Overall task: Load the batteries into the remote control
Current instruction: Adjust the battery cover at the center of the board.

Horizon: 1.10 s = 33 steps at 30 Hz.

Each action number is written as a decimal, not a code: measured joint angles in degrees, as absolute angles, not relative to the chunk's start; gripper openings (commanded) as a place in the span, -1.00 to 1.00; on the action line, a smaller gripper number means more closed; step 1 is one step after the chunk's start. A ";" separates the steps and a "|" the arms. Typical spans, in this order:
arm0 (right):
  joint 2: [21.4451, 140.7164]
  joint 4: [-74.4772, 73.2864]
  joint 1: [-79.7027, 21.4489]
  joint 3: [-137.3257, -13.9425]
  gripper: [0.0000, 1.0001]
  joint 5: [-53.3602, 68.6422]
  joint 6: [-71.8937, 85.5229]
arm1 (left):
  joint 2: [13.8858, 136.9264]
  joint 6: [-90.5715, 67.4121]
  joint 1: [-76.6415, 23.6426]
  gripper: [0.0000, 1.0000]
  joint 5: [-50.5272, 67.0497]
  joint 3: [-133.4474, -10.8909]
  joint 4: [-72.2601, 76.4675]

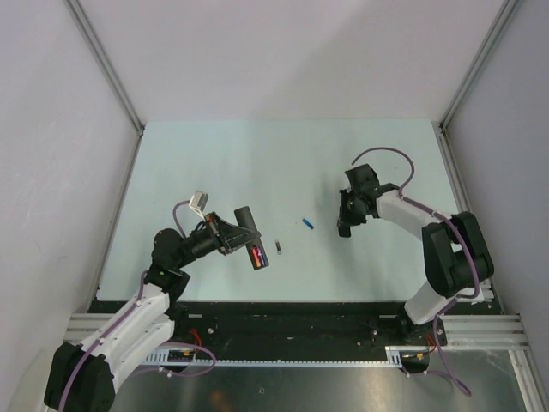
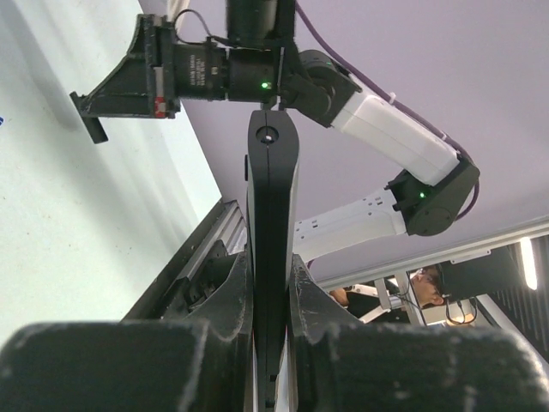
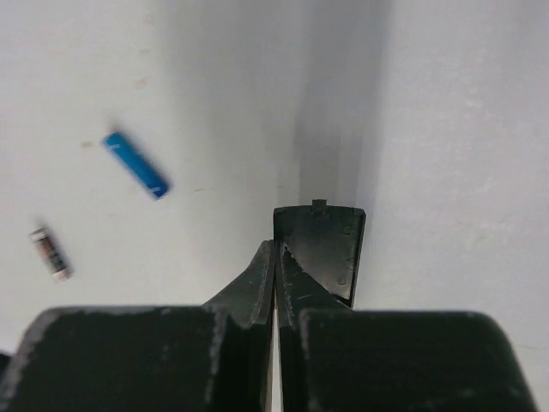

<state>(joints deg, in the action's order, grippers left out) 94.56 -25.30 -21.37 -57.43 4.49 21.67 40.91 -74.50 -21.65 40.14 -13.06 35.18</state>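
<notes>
My left gripper is shut on the black remote control and holds it off the table. In the left wrist view the remote stands edge-on between the fingers. A red-orange battery sits in its open compartment. Two batteries lie loose on the table, one dark with pale tips and one blue. My right gripper is shut with its tips down at the table. The black back panel shows just past and partly under its right finger; I cannot tell whether it is pinched.
The pale table is walled at the back and both sides by white panels in metal frames. A black strip and rail run along the near edge between the arm bases. The right arm crosses the left wrist view.
</notes>
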 measured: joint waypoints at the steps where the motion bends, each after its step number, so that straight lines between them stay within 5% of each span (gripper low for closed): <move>1: 93.45 -25.15 -21.39 -57.43 -1.00 5.78 22.09 | 40.95 -74.50 -21.65 -0.99 40.12 -13.06 35.18; 11: 85.71 -13.76 -21.39 -53.45 -1.00 23.99 27.68 | 40.95 -74.50 -21.65 -1.00 39.70 -13.06 35.18; 20: 87.57 13.06 -20.91 -41.60 -1.00 43.20 42.63 | 40.71 -74.52 -21.65 -1.00 39.13 -13.06 35.18; 33: 97.12 60.69 -16.32 -29.36 -1.00 55.00 65.80 | 38.83 -74.52 -21.65 -1.00 37.65 -12.78 35.16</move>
<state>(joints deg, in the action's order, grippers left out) 97.12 60.69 -16.32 -29.36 55.00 65.80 38.83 -74.52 -21.65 37.65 -12.78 35.16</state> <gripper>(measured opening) 0.007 0.139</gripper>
